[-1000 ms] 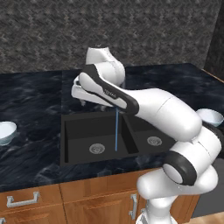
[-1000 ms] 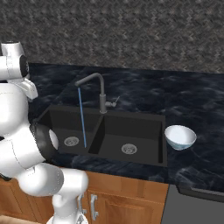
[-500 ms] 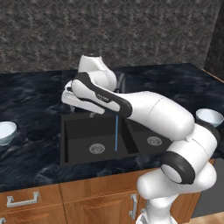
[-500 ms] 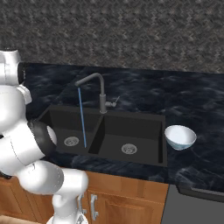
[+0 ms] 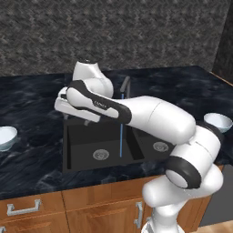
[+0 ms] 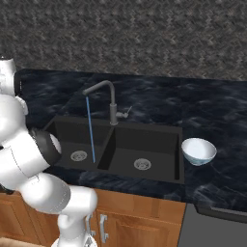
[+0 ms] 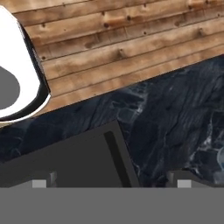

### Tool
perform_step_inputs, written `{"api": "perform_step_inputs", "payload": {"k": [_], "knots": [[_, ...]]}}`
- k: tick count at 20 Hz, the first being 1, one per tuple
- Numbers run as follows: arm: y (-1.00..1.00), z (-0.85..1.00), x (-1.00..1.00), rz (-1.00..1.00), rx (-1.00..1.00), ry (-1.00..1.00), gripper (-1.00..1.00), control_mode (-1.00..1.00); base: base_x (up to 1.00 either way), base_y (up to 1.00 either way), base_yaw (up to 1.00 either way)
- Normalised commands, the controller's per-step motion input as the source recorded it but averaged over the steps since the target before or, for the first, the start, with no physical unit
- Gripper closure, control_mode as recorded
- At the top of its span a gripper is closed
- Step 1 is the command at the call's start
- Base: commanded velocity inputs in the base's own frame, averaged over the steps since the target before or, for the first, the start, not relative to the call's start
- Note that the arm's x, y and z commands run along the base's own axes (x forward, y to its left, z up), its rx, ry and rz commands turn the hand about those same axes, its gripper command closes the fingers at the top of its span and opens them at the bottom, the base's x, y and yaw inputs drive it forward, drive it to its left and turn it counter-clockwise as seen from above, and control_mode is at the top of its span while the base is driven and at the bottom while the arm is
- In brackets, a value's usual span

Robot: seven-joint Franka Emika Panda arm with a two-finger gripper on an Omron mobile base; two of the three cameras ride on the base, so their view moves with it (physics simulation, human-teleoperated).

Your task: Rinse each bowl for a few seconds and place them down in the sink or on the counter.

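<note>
Tap running, both bowls yet to be rinsed

The gripper (image 7: 109, 181) hangs open and empty over the sink (image 6: 159, 166) rim. Beyond it, a thin stream falls from the faucet (image 6: 107, 96) into the left basin. One bowl (image 6: 198, 151) sits on the counter (image 6: 217, 120) just right of the sink, the other bowl (image 5: 6, 137) well apart to its left; judging by this, all rinsing remains.

Two bowls: left bowl (image 5: 6, 137), right bowl (image 5: 218, 122). One sink (image 6: 159, 140), one faucet (image 6: 110, 99).
</note>
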Motion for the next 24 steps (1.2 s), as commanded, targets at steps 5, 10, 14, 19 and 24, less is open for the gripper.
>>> {"api": "perform_step_inputs", "payload": {"k": [5,10,14,19,24], "knots": [[0.39,-0.02,0.0,0.05,0.0,0.0,-1.0,-1.0,0.0,0.0,0.0],[0.35,-0.05,0.0,0.05,0.0,0.0,-1.0,-1.0,0.0,0.0,0.0],[0.33,-0.04,0.0,0.06,0.0,0.0,-1.0,-1.0,0.0,0.0,0.0],[0.28,-0.03,0.0,0.06,0.0,0.0,-1.0,-1.0,0.0,0.0,0.0],[0.31,-0.08,0.0,0.05,0.0,0.0,-1.0,-1.0,0.0,0.0,0.0]]}}
